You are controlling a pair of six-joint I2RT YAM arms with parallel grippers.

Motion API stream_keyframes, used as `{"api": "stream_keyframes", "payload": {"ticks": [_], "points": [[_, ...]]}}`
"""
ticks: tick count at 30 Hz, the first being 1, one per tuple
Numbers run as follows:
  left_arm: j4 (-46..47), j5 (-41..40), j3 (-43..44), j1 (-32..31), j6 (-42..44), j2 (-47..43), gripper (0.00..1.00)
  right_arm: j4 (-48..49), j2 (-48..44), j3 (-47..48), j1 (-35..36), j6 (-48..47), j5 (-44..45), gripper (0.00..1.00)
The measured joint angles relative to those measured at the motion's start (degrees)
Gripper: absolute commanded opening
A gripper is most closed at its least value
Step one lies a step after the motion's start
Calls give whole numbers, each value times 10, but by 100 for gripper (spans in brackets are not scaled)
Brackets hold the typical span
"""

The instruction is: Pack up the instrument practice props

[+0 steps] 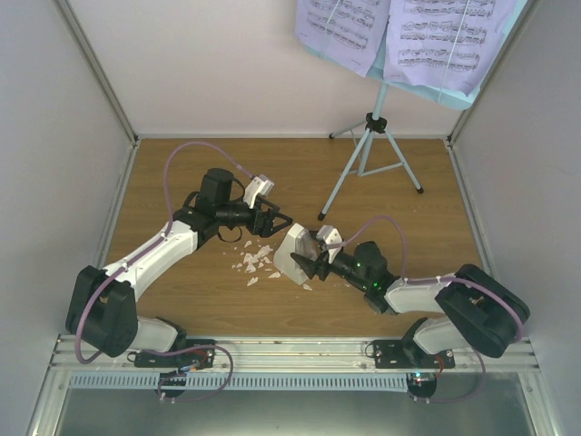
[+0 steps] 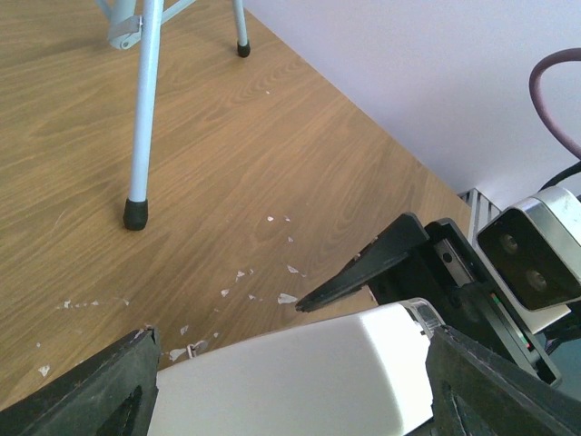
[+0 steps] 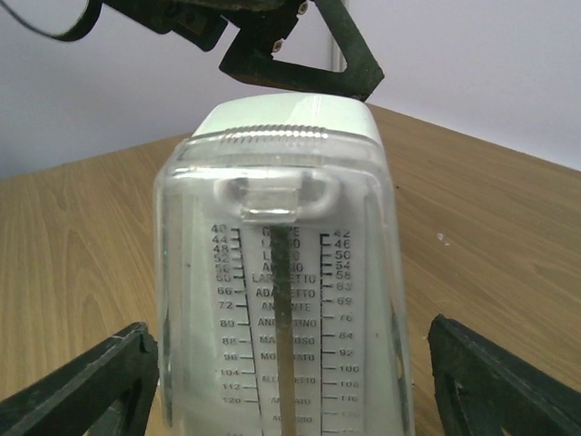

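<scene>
The white pyramid metronome (image 1: pixel 289 259) with a clear front stands mid-table. My right gripper (image 1: pixel 309 254) is open and straddles it. In the right wrist view the metronome (image 3: pixel 281 272) fills the space between the fingers (image 3: pixel 82 386), with a small gap on the right side. My left gripper (image 1: pixel 280 227) is open just behind the metronome's top. In the left wrist view the white body (image 2: pixel 300 377) lies between its fingers (image 2: pixel 495 391). The light-blue tripod stand (image 1: pixel 368 154) stands at the back right, and lavender sheet-music pages (image 1: pixel 436 36) rest on its desk (image 1: pixel 472 91).
White crumbs (image 1: pixel 254 263) lie scattered on the wooden table left of the metronome. One stand leg (image 2: pixel 143 109) with a black foot reaches toward the metronome. White walls enclose the table on three sides. A metal rail runs along the near edge.
</scene>
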Motion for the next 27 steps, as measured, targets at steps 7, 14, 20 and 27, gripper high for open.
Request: {"api": "stream_keyframes", "payload": {"ticks": [7, 14, 20, 27], "points": [[0, -4, -1, 0, 1, -9, 89, -38, -33, 1, 0, 1, 10, 100], [1, -35, -8, 0, 2, -52, 92, -125, -152, 0, 0, 14, 15, 99], [4, -110, -31, 2, 2, -107, 93, -195, -290, -16, -9, 44, 40, 100], [6, -213, -40, -1, -2, -169, 91, -335, -301, 64, -95, 94, 95, 100]]}}
